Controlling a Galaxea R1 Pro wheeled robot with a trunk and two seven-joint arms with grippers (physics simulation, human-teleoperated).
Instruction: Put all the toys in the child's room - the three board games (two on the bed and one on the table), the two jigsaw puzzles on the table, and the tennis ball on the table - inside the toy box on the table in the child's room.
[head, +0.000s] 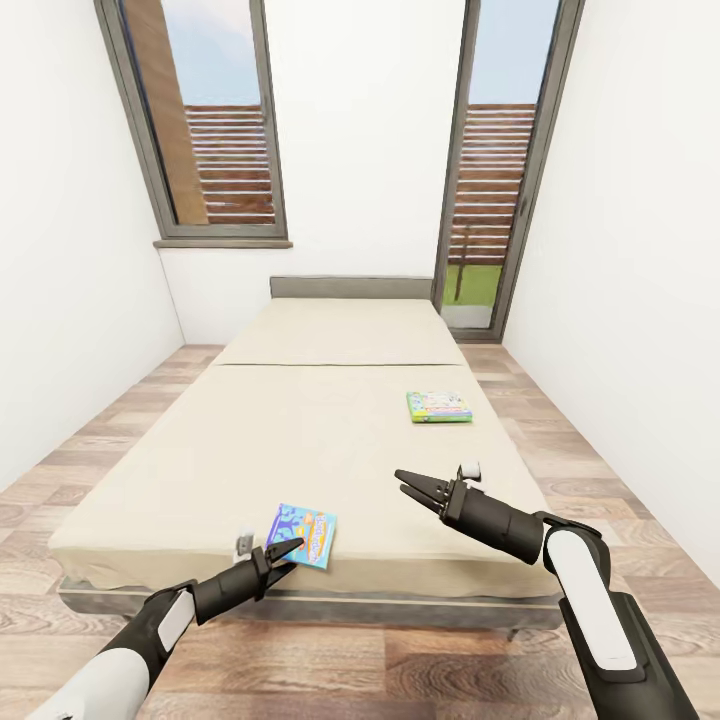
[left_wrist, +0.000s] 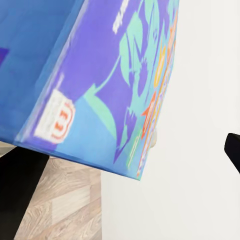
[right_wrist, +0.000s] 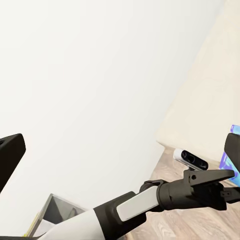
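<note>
The bed (head: 300, 420) lies straight ahead, with a beige mattress and a dark grey frame. A mostly blue board game (head: 305, 535) is at the mattress's near edge. My left gripper (head: 292, 553) is open at its near left corner. The left wrist view has this blue cover (left_wrist: 100, 75) close up and tilted, between the dark fingers (left_wrist: 17, 190). A green and white board game (head: 439, 407) lies flat on the right side of the bed. My right gripper (head: 408, 484) hovers open and empty over the mattress, in front of that game. The table and toy box are out of view.
White walls close in on both sides of the bed, leaving narrow strips of wooden floor (head: 590, 450). A window (head: 205, 120) and a tall glass door (head: 500, 170) are in the far wall. My left arm (right_wrist: 130, 207) crosses the right wrist view.
</note>
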